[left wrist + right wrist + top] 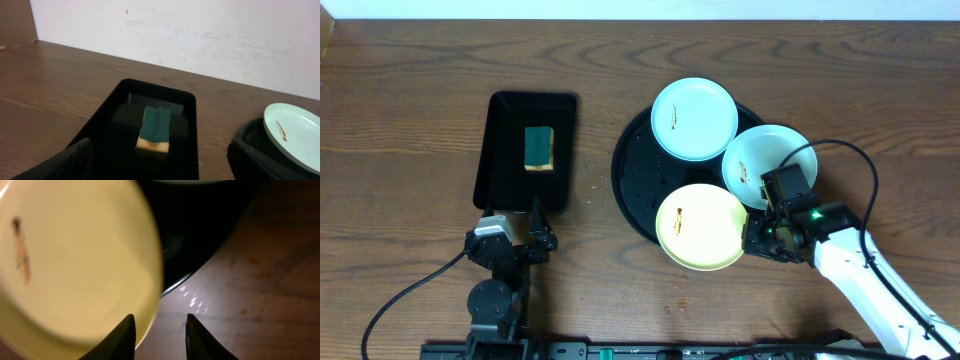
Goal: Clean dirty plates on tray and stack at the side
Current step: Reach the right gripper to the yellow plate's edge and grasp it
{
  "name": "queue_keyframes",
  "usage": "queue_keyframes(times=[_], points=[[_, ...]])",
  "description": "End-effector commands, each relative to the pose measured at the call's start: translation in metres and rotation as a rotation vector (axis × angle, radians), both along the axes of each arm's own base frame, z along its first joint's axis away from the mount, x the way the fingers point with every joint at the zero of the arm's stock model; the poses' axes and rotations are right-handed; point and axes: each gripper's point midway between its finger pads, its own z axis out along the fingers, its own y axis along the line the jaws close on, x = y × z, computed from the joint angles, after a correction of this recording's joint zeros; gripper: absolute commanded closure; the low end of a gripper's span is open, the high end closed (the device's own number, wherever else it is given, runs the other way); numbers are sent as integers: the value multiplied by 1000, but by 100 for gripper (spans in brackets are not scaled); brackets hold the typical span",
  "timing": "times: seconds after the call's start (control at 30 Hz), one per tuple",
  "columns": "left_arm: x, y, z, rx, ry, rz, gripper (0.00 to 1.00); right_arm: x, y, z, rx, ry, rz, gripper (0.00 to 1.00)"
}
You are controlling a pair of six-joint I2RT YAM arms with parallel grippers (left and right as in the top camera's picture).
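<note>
**Round tray** (630,175): glossy black, raised rim, on the wooden table (410,120). It serves as the reference point for every entry below.

**Plates, three, all on the round tray:**
- Pale blue plate (694,118): at the tray's far edge, overhanging the rim. Thin brown smear left of its centre.
- Second pale blue plate (765,160): at the tray's right edge, overhanging the rim, its edge meeting the first plate's. The right arm covers part of it.
- Yellow plate (702,226): at the tray's near edge, overhanging the rim. Brown smear on its left half.

**Right gripper** (159,335): at the tray's near-right rim, against the yellow plate's right side. The jaws stand apart and hold nothing. In the wrist view one finger lies over the plate, the other over bare wood, with the plate's rim between them. Whether it touches the plate cannot be told.

**Left gripper** (515,225): well left of the round tray, at the near end of the rectangular tray (500,170). The jaws are spread wide and hold nothing.

**Sponge** (539,147): green top, yellow base, lying flat in the rectangular tray, left of the round tray.
</note>
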Motion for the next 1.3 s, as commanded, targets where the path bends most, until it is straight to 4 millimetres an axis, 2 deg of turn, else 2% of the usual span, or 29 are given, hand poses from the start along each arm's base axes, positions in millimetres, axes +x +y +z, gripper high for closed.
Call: queue_keyframes(times=[0.0,0.17,0.3,0.43,0.77,0.93,1.1,1.27], points=[[-1,3,-17,15,50,17,14,2,-9,-7,-55,-23,-57,69],[-1,3,-17,15,50,17,14,11,-1,-14,-7,-74,-54,70],[-1,3,-17,15,50,17,14,10,9,-16,51,-73,-40,73],[-1,3,-17,15,50,17,14,11,9,-16,51,-74,-40,76],[-1,3,-17,15,50,17,14,-2,6,-19,32,-22,-35,83],[-1,3,-17,15,50,17,14,-6,15,-19,34,-26,7,86],[-1,3,-17,15,50,17,14,9,30,-13,66,-107,39,98],[-1,3,-17,15,50,17,14,38,37,-1,92,-234,28,99]])
